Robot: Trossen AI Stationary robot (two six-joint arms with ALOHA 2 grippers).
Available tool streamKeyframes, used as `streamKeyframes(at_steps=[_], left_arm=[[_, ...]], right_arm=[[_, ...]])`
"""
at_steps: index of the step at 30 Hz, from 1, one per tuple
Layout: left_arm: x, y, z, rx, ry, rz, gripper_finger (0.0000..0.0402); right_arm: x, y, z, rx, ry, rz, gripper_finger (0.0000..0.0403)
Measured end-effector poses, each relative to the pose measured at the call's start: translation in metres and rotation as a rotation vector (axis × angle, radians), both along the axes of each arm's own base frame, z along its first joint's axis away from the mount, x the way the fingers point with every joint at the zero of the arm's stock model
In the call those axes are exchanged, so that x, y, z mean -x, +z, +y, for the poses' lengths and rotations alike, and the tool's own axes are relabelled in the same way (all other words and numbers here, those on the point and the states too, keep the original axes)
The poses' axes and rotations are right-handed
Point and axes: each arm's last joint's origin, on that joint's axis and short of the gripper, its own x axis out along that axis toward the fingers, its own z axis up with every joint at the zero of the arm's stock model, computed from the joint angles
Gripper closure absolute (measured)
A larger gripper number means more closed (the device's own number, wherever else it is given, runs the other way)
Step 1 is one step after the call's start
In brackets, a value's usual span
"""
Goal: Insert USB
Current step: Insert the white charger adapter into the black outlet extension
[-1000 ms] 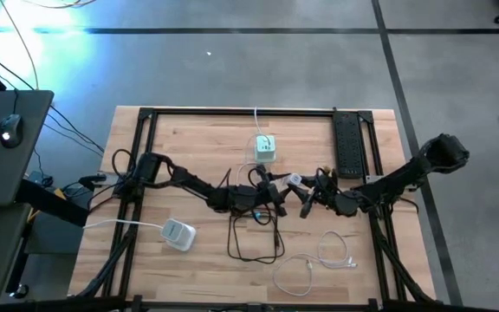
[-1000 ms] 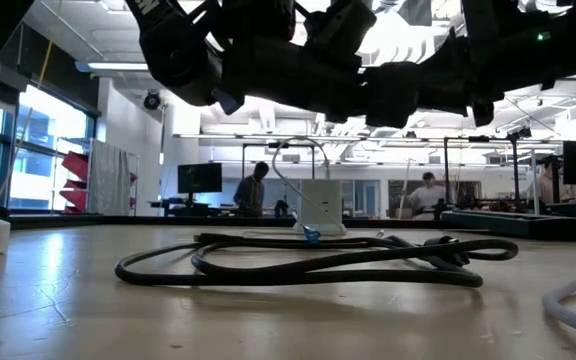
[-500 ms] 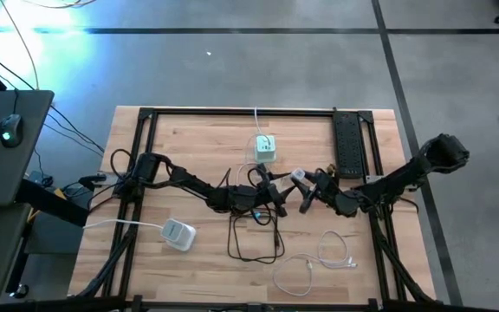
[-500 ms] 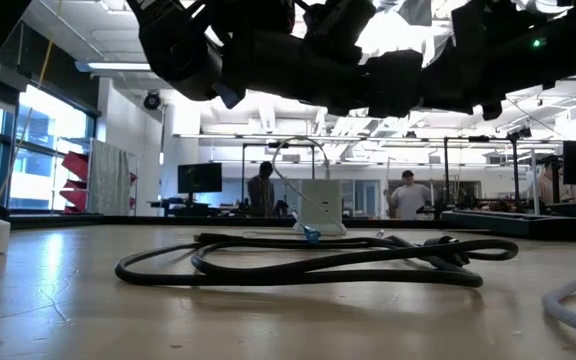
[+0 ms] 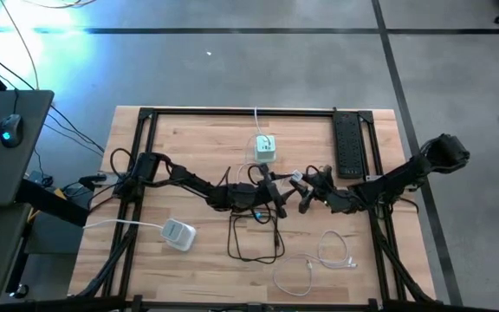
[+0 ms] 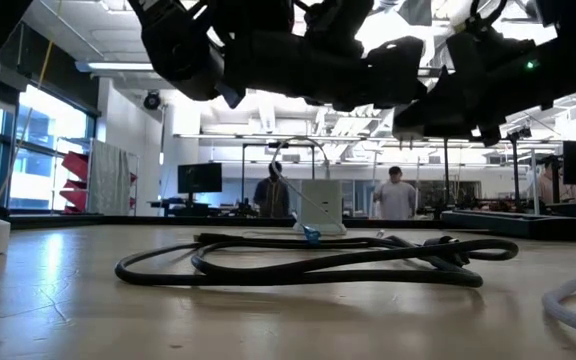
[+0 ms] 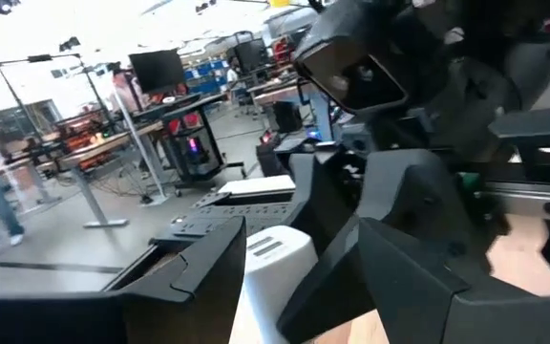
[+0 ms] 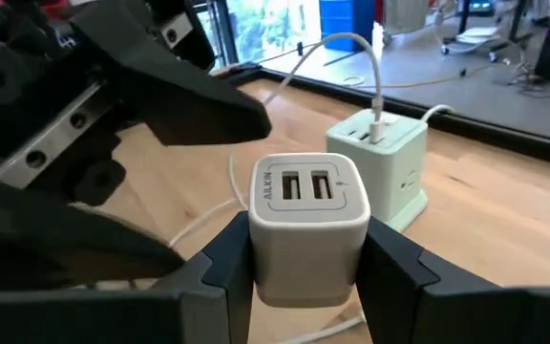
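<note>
Right gripper: the right gripper (image 8: 299, 277) hangs above the middle of the table (image 5: 197, 139), its two dark fingers (image 8: 222, 272) closed against both sides of a white USB charger block (image 8: 308, 225); in the high view it sits at (image 5: 303, 192), just right of the left gripper
White charger block: held clear of the table, its face with two USB ports turned toward the right wrist camera; seen in the high view as a pale spot at (image 5: 295, 178)
Left gripper: the left gripper (image 5: 271, 192) is raised over the table centre, close to the right one; in its wrist view a white block (image 7: 270, 268) lies between its dark fingers (image 7: 199, 282), but whether they press on it cannot be told
Green charger cube: a pale green cube (image 8: 378, 167) stands on the table beyond the held block, with a white cable (image 8: 366, 62) plugged into its top; from above it is at (image 5: 266, 148), near the far middle of the table
Black cable: a looped black cable (image 5: 254, 238) lies on the wood under and in front of both grippers, spread flat in the low view (image 6: 308, 262)
White cable: a loose white cable (image 5: 319, 260) lies near the front right
Other white adapter: a white adapter (image 5: 178, 234) rests at the front left with its cord running off the left edge
Power strip: a black power strip (image 5: 347, 143) lies along the far right
Background: people (image 6: 396, 198) stand in the room behind the table
</note>
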Motion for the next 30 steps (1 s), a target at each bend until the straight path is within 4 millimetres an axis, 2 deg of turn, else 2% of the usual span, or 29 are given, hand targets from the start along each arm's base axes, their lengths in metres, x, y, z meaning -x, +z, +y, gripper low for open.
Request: streamKeyframes(at_steps=[6,13,16,20,24,27,30], left_arm=[[-0.001,-0.006,-0.001,0.020,-0.077,0.043,0.0219],[-0.001,-0.012,-0.002,0.021,-0.070,0.098,0.0219],[0.003,-0.003,-0.005,-0.042,-0.001,0.134,0.0219],[0.015,0.026,-0.004,-0.087,0.130,0.230,0.0219],[0.031,0.035,0.000,-0.067,0.204,0.389,0.0220],[0.041,0.037,0.008,-0.022,0.299,0.448,0.0222],[0.047,0.026,0.012,0.000,0.376,0.518,0.0227]], right_arm=[[0.000,-0.003,0.002,0.068,0.115,0.091,0.0285],[0.002,-0.009,0.003,0.097,0.190,0.175,0.0285],[0.002,-0.011,0.005,0.084,0.250,0.217,0.0285],[0.005,-0.013,0.004,0.055,0.252,0.245,0.0285],[0.011,-0.004,-0.002,0.016,0.149,0.199,0.0285],[0.022,0.003,-0.011,0.000,-0.043,0.151,0.0285],[0.039,0.008,-0.022,-0.032,-0.274,0.075,0.0285]])
